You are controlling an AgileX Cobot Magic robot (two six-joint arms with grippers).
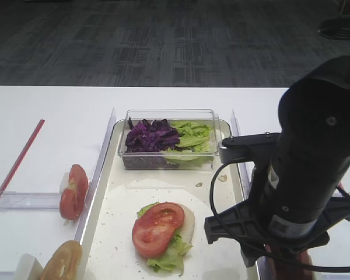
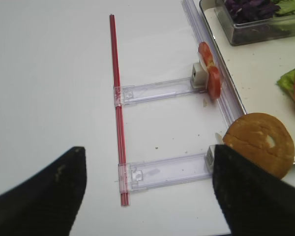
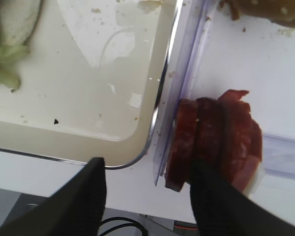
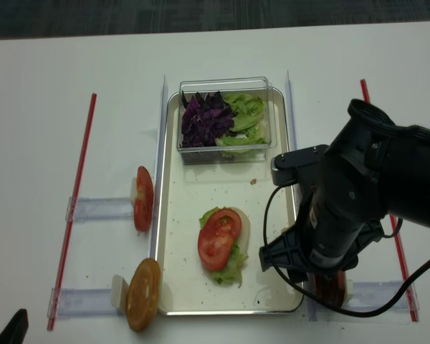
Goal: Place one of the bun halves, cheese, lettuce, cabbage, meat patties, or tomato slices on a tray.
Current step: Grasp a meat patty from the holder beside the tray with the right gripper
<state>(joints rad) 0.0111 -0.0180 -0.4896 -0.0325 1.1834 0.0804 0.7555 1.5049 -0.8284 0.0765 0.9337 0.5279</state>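
The cream tray [image 4: 186, 215] holds a tomato slice [image 4: 218, 236] on lettuce [image 4: 231, 272] and a pale bun half. In the right wrist view my right gripper [image 3: 148, 164] hangs open over the table by the tray's corner. Its right finger [image 3: 211, 196] stands in front of a row of upright meat patties [image 3: 216, 142]; the nearest patty lies between the jaws, untouched by the left finger. My left gripper [image 2: 148, 150] is open and empty above a clear holder, with a plain bun half [image 2: 259, 142] beside its right finger. Cabbage [image 4: 201, 118] and more lettuce [image 4: 245, 115] fill a clear box.
One tomato slice stands on a clear holder [image 2: 157, 91] left of the tray. Red strips [image 2: 115, 98] [image 4: 376, 129] lie along both sides. Clear rails [image 3: 179, 88] border the tray. The right arm [image 4: 358, 208] looms over the tray's right edge, a black cable [image 4: 272, 258] looping below it.
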